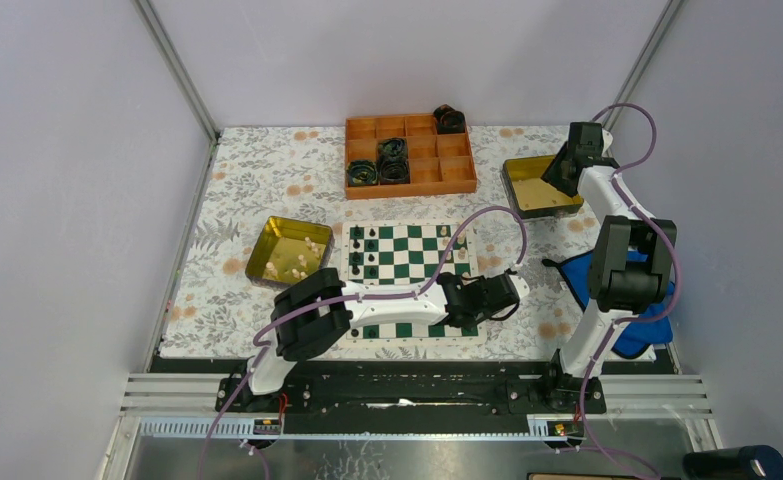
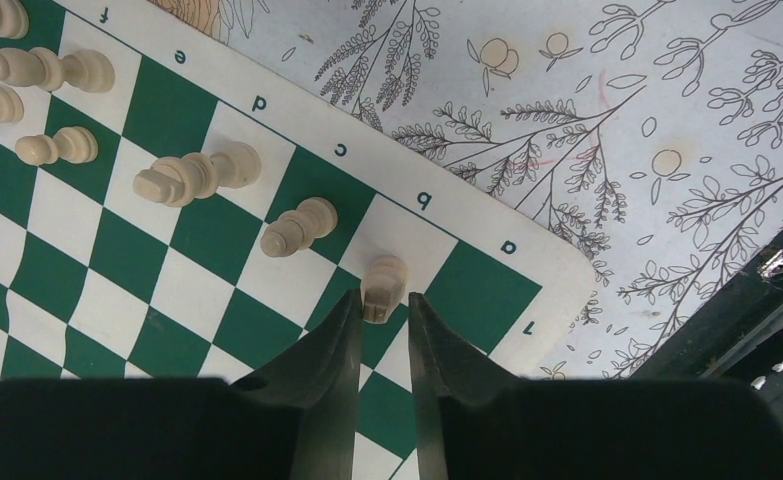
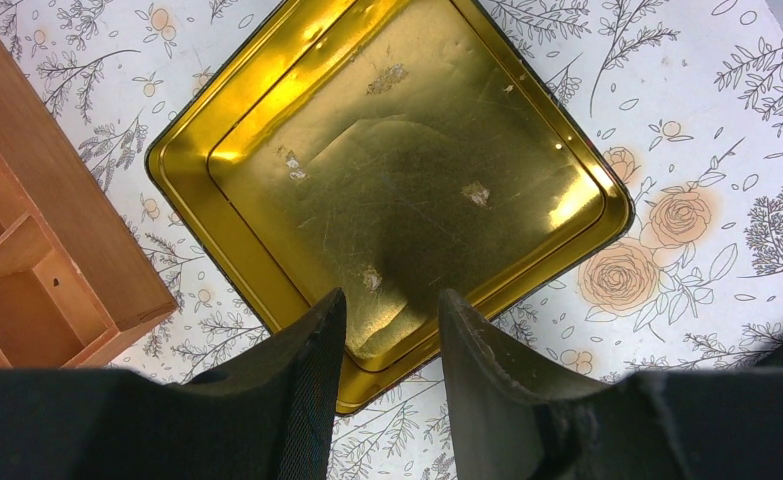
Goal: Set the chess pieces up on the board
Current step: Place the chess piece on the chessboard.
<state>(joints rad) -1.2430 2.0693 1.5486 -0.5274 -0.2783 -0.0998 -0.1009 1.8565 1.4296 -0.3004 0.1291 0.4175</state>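
The green-and-white board [image 1: 407,262] [image 2: 487,290] lies mid-table. A cream piece [image 2: 387,272] stands on the white square by the letter b. My left gripper [image 2: 384,297] [image 1: 472,318] is open around its top, with a thin gap on the right side. Several more cream pieces [image 2: 297,228] stand along that edge row. Black pieces [image 1: 362,255] line the board's left side. My right gripper [image 3: 392,300] [image 1: 567,165] hangs open and holds nothing, over the near corner of a bare gold tin [image 3: 397,150] [image 1: 542,190].
A gold tin [image 1: 267,250] left of the board holds several cream pieces [image 1: 295,258]. An orange compartment tray [image 1: 410,185] with black coiled rolls [image 1: 392,160] stands behind the board; its corner [image 3: 27,250] shows beside the right tin. A blue cloth [image 1: 577,275] lies at the right.
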